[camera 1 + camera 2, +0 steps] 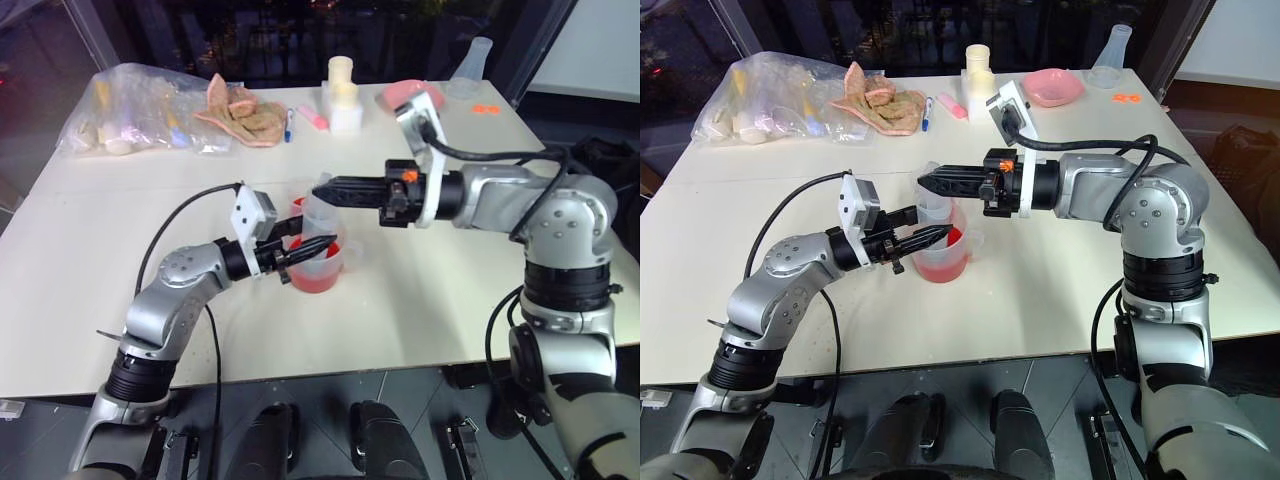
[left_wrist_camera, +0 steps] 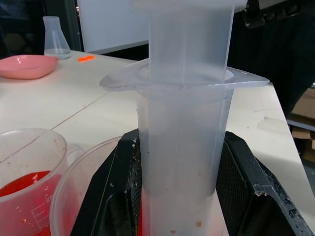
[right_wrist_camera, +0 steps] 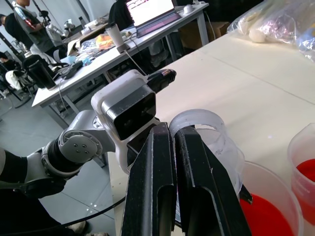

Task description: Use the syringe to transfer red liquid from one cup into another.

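While upright over the handled cup, the syringe clamped between left fingers, right fingers pinched shut above.

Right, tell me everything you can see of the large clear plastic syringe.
The large clear plastic syringe stands upright over the larger clear measuring cup, which holds red liquid. Its cloudy, translucent barrel has a flat finger flange around the top, and the plunger rises out above that. Small reddish specks cling inside the barrel. The left gripper is shut on the barrel, a black finger on each side. The right gripper, shut, is at the plunger's top. The tip is hidden.
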`<state>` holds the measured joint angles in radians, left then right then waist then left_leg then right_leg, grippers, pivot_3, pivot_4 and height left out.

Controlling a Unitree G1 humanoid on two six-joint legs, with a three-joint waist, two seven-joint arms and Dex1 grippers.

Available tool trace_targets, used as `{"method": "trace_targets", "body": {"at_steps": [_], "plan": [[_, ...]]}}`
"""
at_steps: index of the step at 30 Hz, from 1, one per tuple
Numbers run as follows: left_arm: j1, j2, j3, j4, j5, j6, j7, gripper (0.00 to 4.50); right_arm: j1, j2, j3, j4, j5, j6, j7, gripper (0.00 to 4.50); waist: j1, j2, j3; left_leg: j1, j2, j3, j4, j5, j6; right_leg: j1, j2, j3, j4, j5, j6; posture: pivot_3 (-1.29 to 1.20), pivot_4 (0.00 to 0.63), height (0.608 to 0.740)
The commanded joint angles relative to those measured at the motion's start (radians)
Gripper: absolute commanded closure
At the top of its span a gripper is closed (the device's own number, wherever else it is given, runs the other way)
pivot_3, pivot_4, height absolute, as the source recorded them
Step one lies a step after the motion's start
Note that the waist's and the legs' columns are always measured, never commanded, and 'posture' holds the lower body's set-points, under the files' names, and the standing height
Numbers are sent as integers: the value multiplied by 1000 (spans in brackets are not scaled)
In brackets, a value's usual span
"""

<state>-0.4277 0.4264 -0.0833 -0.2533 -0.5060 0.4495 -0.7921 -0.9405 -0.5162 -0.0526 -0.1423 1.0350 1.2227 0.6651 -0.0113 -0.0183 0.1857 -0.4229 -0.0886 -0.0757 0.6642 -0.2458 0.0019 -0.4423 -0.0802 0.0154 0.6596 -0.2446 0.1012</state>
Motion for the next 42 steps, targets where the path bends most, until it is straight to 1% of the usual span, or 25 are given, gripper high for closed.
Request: {"method": "trace_targets", "body": {"at_steps": [1,10,14,15,16,17,20,21,22,25,28,33,38,42], "plan": [[32,6,-25,25,23,24,0,2973,-74,-16,-84,-20,25,-48,11,4463,0,0,0,0,0,0,0,0,0,0,0,0,0,0,0,0,150,740],[19,0,-16,24,14,30,16,2973,-62,-19,-74,-31,21,-49,11,4463,0,0,0,0,0,0,0,0,0,0,0,0,-1,0,0,0,150,740],[-4,-17,15,21,-19,56,40,2973,-42,-13,-63,-42,20,-45,9,4463,0,0,0,0,0,0,0,0,0,0,0,0,-1,0,0,0,150,740],[-13,-22,24,21,-27,63,47,2973,-38,-12,-63,-44,24,-43,11,3887,0,0,0,0,0,0,0,0,0,0,0,0,-1,0,0,0,150,740],[-22,-25,33,19,-33,70,53,2973,-35,-12,-62,-44,25,-40,10,3685,0,0,0,0,0,0,0,0,0,0,0,0,-1,0,0,0,150,740],[-29,-26,40,17,-39,76,58,2973,-33,-12,-63,-43,25,-37,7,3264,0,0,0,0,0,0,0,0,0,0,0,0,-1,0,0,0,150,740],[-42,-26,55,10,-49,91,65,2973,-33,-17,-66,-38,16,-33,2,1669,0,0,0,0,0,0,0,0,0,0,0,0,-1,0,0,0,150,740],[-44,-26,60,9,-52,95,67,2973,-32,-22,-68,-37,15,-32,5,1239,0,0,0,0,0,0,-1,0,0,0,0,0,-1,0,0,0,150,740],[-46,-24,64,8,-53,97,67,2973,-31,-29,-71,-36,15,-30,9,702,0,0,0,0,0,0,-1,0,0,0,0,0,-1,0,0,0,150,740],[-51,-25,80,10,-58,95,72,2973,-21,-67,-74,-40,9,-29,37,702,1,0,0,0,0,0,-1,0,0,0,0,0,-1,0,0,0,150,740],[-87,-26,119,6,-80,106,90,2973,7,-145,-96,-34,5,-28,80,702,4,0,0,-1,0,0,-1,0,0,0,0,-1,-2,0,0,0,150,740],[-164,-31,172,-31,-151,157,130,2973,51,-218,-136,-20,7,-27,99,702,5,0,0,-1,0,-1,-1,-1,2,2,0,-1,-6,0,0,0,150,740],[-254,-42,215,-18,-200,179,169,2973,83,-208,-140,-20,-6,-43,83,702,0,0,0,-2,0,-1,-1,-1,2,2,0,-1,-7,0,1,0,150,740],[-328,-77,237,57,-182,133,210,2973,82,-182,-138,-19,-24,-74,64,702,3,0,0,-2,0,-1,-1,-1,2,2,0,-2,-7,1,1,0,150,740]]}}
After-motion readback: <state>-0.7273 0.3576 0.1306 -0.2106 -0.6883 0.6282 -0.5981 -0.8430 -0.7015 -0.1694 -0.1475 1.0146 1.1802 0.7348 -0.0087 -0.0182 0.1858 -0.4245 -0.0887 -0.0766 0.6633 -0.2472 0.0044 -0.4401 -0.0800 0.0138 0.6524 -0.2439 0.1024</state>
